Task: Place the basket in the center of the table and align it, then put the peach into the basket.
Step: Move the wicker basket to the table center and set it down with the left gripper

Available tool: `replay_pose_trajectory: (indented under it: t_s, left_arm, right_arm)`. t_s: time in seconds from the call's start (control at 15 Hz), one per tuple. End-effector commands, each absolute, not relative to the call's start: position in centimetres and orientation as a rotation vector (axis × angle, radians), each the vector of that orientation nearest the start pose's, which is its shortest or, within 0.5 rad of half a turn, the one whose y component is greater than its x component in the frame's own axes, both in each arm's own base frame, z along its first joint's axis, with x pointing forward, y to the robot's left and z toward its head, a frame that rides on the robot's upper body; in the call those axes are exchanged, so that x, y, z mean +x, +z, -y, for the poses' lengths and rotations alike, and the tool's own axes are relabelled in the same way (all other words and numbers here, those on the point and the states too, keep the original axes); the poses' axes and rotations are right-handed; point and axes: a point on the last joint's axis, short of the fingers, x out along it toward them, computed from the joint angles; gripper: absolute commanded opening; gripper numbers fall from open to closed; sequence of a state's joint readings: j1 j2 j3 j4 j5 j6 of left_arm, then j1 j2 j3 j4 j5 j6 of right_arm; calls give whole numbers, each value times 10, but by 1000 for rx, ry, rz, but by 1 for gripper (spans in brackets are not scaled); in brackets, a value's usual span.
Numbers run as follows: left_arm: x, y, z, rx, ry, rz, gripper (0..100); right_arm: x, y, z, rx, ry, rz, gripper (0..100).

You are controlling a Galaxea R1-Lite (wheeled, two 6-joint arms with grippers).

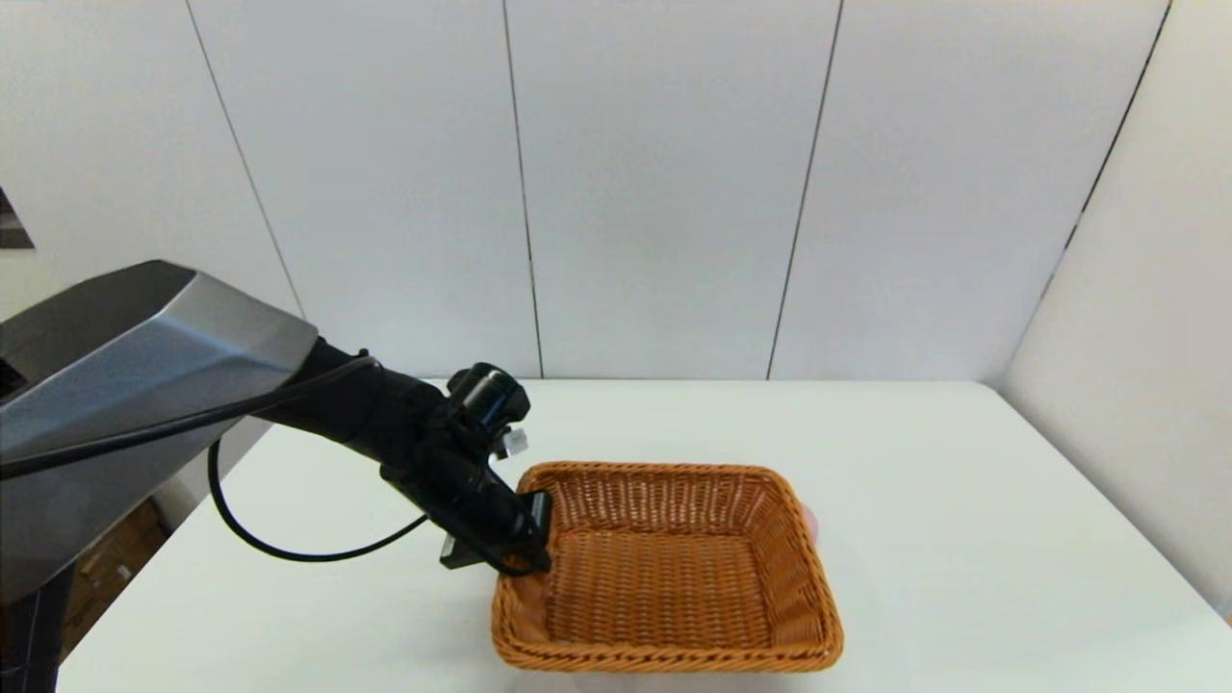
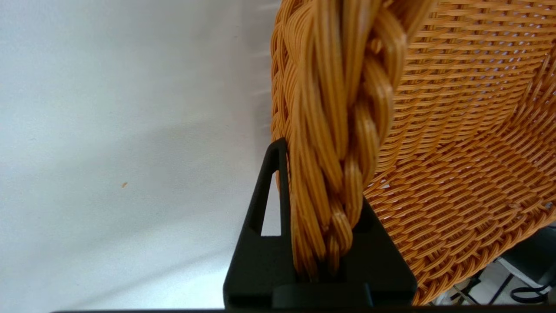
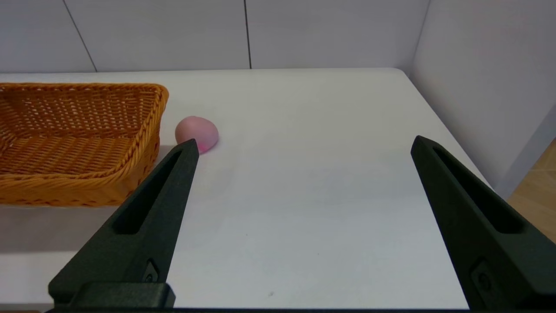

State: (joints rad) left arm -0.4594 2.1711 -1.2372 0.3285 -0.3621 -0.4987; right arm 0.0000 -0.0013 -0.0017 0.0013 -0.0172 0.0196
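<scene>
left gripper (image 1: pixel 532 539): reached down-right, clamped on basket (image 1: pixel 664 568) left rim
right gripper (image 3: pixel 304 152): parked raised, fingers spread, holding nothing
peach (image 3: pixel 196 133): on table (image 3: pixel 304 208), beside basket

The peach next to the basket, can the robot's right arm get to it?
Probably yes. The right gripper is open, and only bare table lies between it and the peach, which sits just outside the basket.

- white panelled wall (image 1: pixel 654 192) behind, with thin dark vertical seams
- side wall panel (image 1: pixel 1136 337) at right
- cardboard boxes (image 1: pixel 106 568) on floor, lower left
</scene>
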Motion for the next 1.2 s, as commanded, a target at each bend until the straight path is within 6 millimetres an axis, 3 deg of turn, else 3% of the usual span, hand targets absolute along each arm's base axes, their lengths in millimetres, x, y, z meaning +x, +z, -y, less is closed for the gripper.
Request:
replay_pose_trajectory:
  t_s: [0.07,0.47,0.53,0.93,1.0,1.2]
  left_arm:
    - [325,53,168,-360,-349,-1444,0]
    - [326,52,163,-381,-319,-1450,0]
    - [326,52,162,-380,-319,-1451,100]
    - [327,58,162,-379,-334,-1430,100]
    - [327,72,159,-390,-347,-1385,100]
    - [314,145,139,-407,-419,-1175,100]
  right_arm:
    - [-23,76,0,20,-17,2,100]
    - [-23,76,0,20,-17,2,100]
    - [-23,76,0,20,-17,2,100]
    - [-23,76,0,20,-17,2,100]
    - [-23,76,0,20,-17,2,100]
    - [-23,76,0,18,-17,3,100]
